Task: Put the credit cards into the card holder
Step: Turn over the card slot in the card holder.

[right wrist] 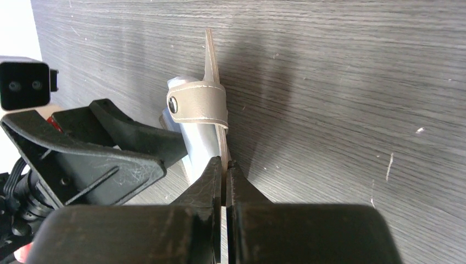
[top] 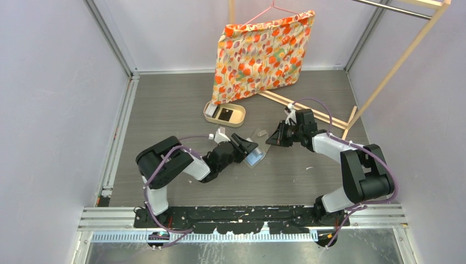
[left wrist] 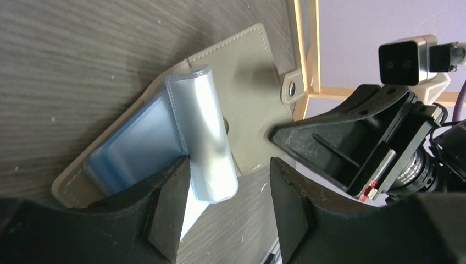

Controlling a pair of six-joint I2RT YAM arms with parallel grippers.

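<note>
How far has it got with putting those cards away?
Early stage. Done: the card holder lies open. In hand: the left gripper, open, sits over its clear pockets, while the right gripper pinches the cover's edge. To do: a black card and a pale card lie in the tan tray; neither gripper holds a card.

The dark grey wood-grain table (top: 176, 99) carries three things: a grey card holder (top: 254, 158) lying open near the middle of the frame, a tan oval tray (top: 207, 114) above and left of it, and pale wooden slats (top: 277, 99) running aslant toward the upper right.
</note>
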